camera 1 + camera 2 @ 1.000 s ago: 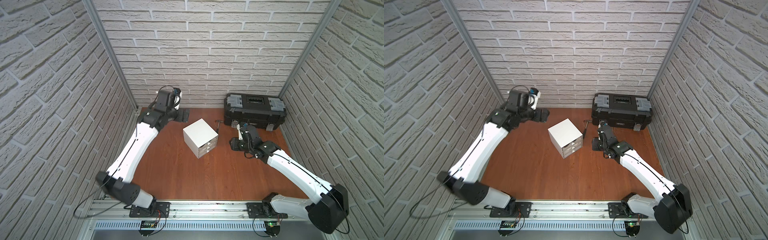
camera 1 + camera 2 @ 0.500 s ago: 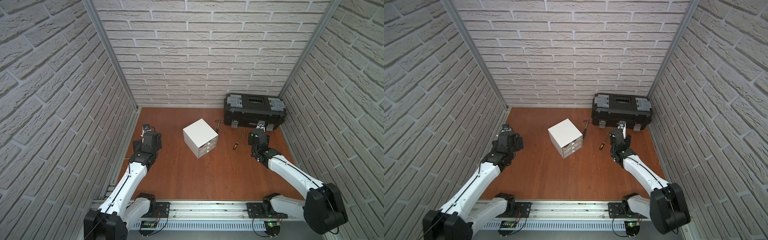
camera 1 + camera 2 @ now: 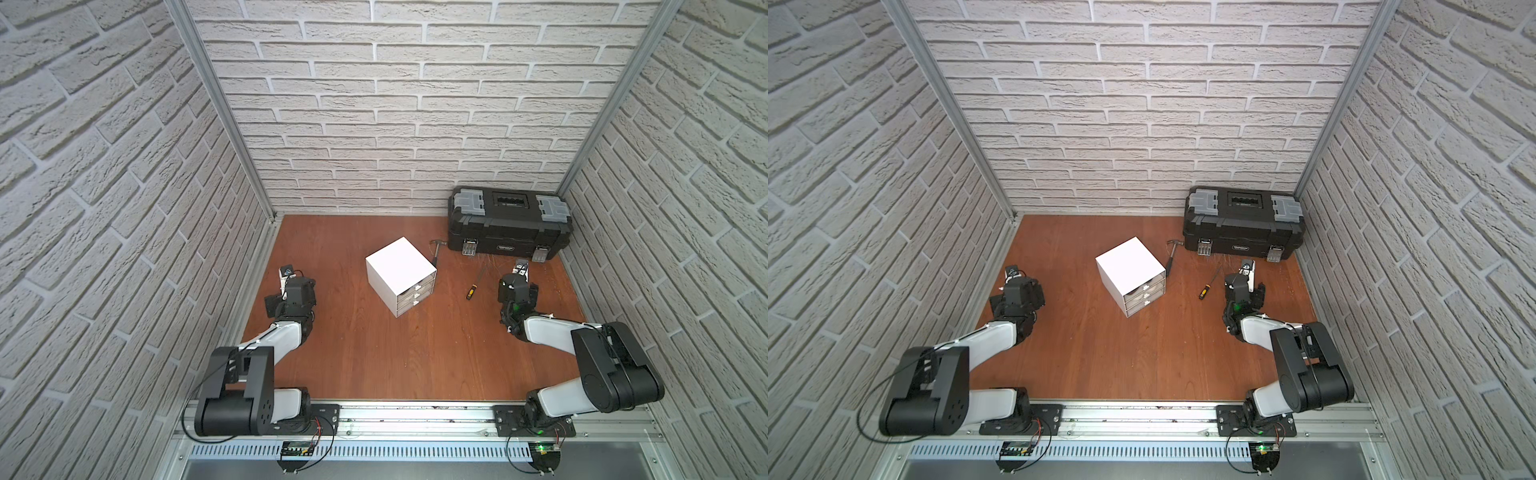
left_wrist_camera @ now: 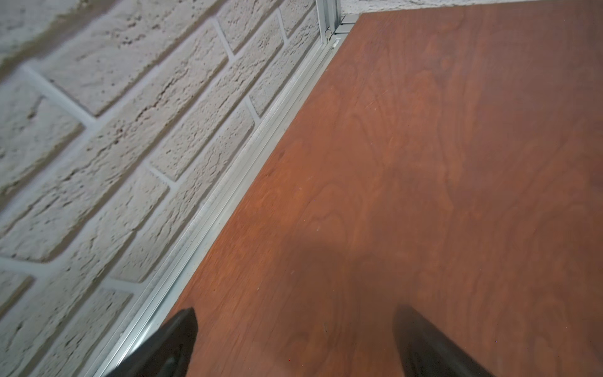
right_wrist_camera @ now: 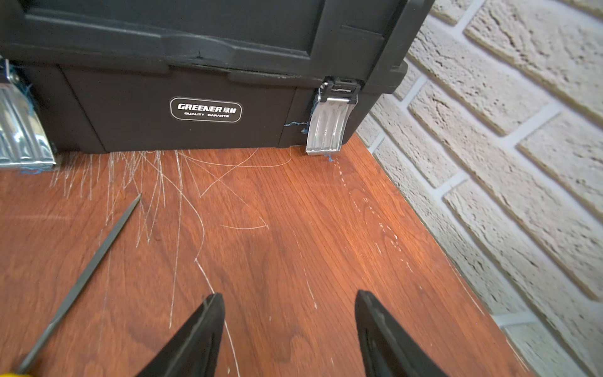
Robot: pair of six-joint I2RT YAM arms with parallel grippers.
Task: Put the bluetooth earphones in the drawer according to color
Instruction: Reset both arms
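Nearest us, both arms fold back from the front rail over the wooden table (image 3: pixel 415 353). The left gripper (image 4: pixel 293 349) hangs low by the left wall. Its jaws stand wide apart with only bare wood between them, next to the aluminium strip at the foot of the bricks. The right gripper (image 5: pixel 290 326) is on the right side, its jaws also spread and holding nothing. It points away from us at the front of the toolbox (image 5: pixel 195 98).

Just beside that gripper, but not touching it, lies a screwdriver (image 3: pixel 471 292). Its yellow-and-black handle is nearer to us. Its thin shaft (image 5: pixel 88 277) runs away towards the toolbox, leaning slightly right.

Mid-table, between the arms and well apart from both, stands the drawer (image 3: pixel 399 266), upright in both top views (image 3: pixel 1127 266). It is close to a cube, so we find no clear long axis. It sits turned on the table, one corner towards us. The face with the three stacked clear fronts and their white pulls looks to the near right, and all three fronts sit flush. Behind the top front we see pale rounded blurs. We cannot tell whether those are the bluetooth earphones.

Just past its far right side lies a hammer (image 3: pixel 436 249), with its head at the far end. Farthest back, the toolbox (image 3: pixel 509 228) sits closed against the rear wall, long side towards us.
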